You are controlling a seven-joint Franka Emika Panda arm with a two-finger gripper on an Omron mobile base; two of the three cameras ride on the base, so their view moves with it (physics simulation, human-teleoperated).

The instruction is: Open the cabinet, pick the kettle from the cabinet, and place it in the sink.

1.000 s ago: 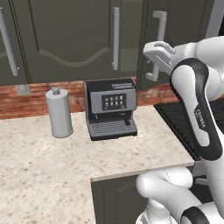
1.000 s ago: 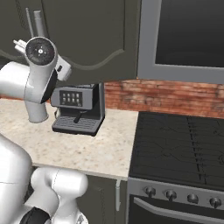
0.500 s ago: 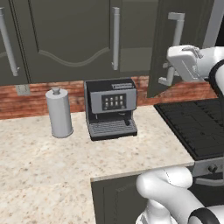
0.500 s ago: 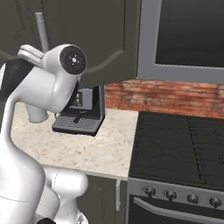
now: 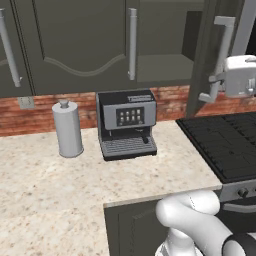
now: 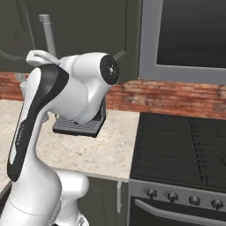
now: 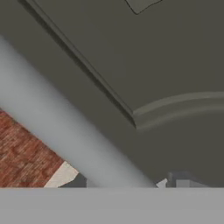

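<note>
So in the left base view, the coffee machine is the thing to steer by: black, little screen on front, sitting on the speckled tabletop against the brick wall. Just to its left stands a tall grey cylinder with a knob, apart from it. Right above the coffee machine is the cabinet, dark grey-green with arched panels; one door is swung out up and to the right of the machine, and you can see a bare shelf inside. The open door's silver handle is further right, and the robot's white hand sits right against it; the pincer looks to be at the handle, but I can't tell if it's clamped on it or let go. To the right of the coffee machine is the black stove top.

Right base view: the arm's big white elbow covers most of the coffee machine, only its drip tray pokes out below. A cabinet handle sticks up above and left of it. Stove is off to the right, with a dark-windowed grey unit above that.

Hand view: close up on an arched cabinet door panel, a blurry grey bar crossing in front, bit of brick in the corner. Can't spot the kettle or the sink.
</note>
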